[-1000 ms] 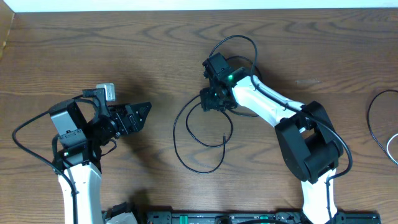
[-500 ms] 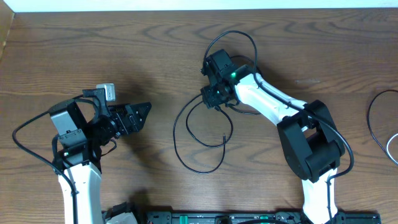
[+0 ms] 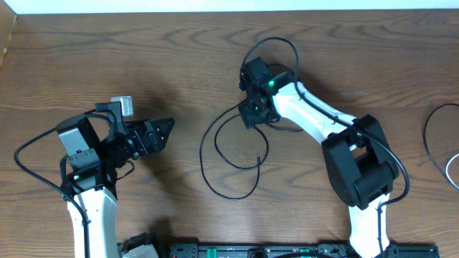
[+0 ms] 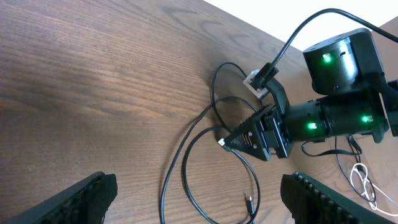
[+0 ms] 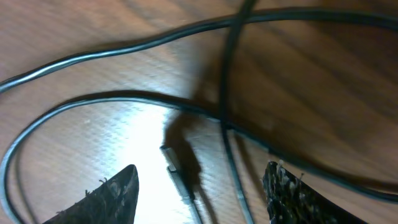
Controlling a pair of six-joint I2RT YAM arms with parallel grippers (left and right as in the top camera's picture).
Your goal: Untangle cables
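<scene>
A: Wood-grain bench (image 3: pixel 86 57) from edge to edge. Starting left: why parked so far off?

B: Meaning the left fingers (image 3: pixel 161 131)? Released, spread wide, grasping nothing. Hanging well apart from the black cable (image 3: pixel 201 154), tips turned toward it. Placed back there, most likely, to leave working room and to stand ready for pinning a strand.

A: And toward the middle?

B: Loose loops lying flat on the bench, crossing over one another, with a plug end (image 3: pixel 258 155) pointing into the inner loop. Crossed rather than knotted, by the look of it. More cable arching away beyond the right fingers (image 3: pixel 251 115).

A: Grasping anything there?

B: No. Parted, low over the crossing, straddling two strands and a small plug (image 5: pixel 176 180) in the wrist view without pinching any. Set right above the crossing, presumably to pick the upper strand and lift it clear.

A: Risk?

B: Catching both strands at once and dragging the whole loop along.

A: Farther right?

B: A second black cable (image 3: pixel 425 137) and a white cable (image 3: pixel 450 172) by the bench's right edge, well apart from the tangle, touched by nothing. Sorted out or waiting for a turn; cannot tell which.
</scene>
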